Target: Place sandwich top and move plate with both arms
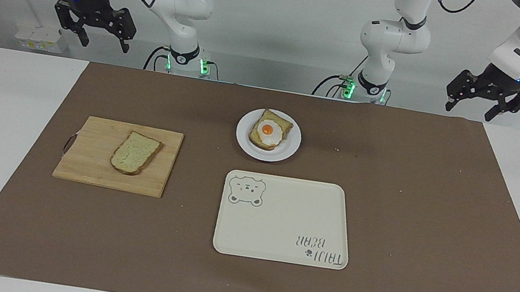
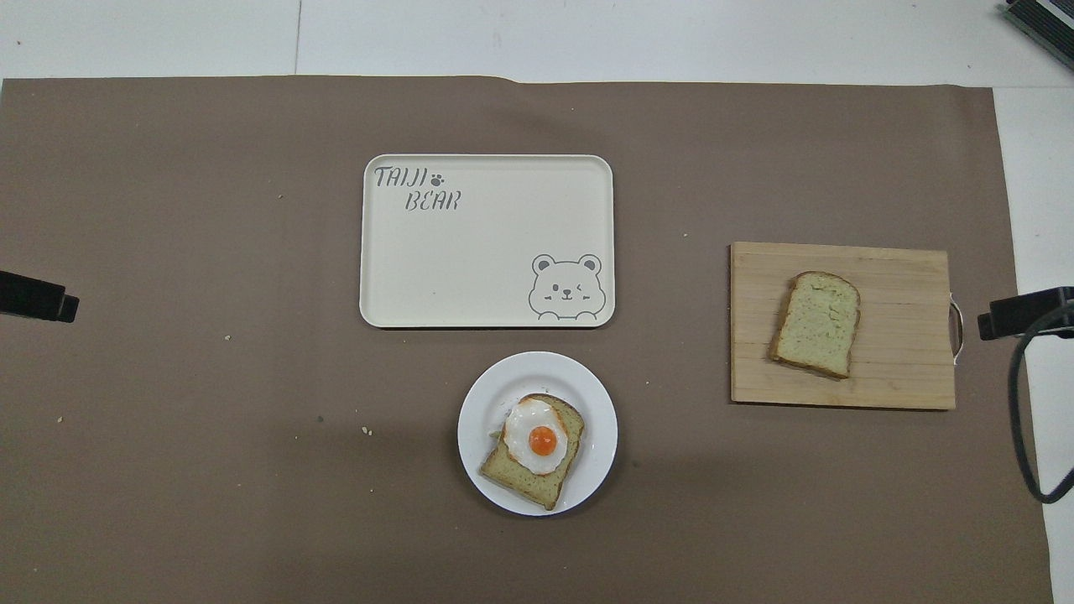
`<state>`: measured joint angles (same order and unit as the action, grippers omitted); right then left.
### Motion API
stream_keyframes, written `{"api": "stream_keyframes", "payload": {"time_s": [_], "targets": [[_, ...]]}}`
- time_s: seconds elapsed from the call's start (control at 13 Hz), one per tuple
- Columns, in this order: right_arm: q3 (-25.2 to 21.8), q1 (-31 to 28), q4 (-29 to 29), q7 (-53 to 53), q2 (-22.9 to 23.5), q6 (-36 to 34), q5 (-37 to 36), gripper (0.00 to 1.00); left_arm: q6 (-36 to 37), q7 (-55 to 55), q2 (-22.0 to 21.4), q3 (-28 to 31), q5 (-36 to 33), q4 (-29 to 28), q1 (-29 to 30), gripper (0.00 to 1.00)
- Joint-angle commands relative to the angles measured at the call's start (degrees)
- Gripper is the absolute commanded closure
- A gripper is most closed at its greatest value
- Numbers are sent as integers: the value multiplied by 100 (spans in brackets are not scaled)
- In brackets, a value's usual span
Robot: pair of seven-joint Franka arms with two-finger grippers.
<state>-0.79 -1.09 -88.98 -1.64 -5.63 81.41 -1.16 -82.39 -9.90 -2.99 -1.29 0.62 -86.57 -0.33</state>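
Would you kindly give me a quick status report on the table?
Left gripper and right gripper open, raised, waiting. Sandwich top on cutting board; egg toast on plate. Nothing in the way.

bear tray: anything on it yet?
Empty. The bear tray shows only its printed bear and lettering; the plate with the egg toast sits on the mat beside it, nearer the robots.

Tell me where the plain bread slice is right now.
The plain bread slice lies flat on the wooden cutting board, toward the right arm's end of the table, apart from the white plate with the egg toast.
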Motion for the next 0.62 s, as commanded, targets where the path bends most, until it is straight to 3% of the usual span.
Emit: {"api": "stream_keyframes", "payload": {"time_s": [0.0,0.54], "targets": [[0,-58,-102,-127,-122,7,89,0,-110,58,-175,-20,-142,-211,-11,0],[0,-49,-129,-127,-140,7,98,0,-92,49,-175,-29,-142,-211,-11,0]]}}
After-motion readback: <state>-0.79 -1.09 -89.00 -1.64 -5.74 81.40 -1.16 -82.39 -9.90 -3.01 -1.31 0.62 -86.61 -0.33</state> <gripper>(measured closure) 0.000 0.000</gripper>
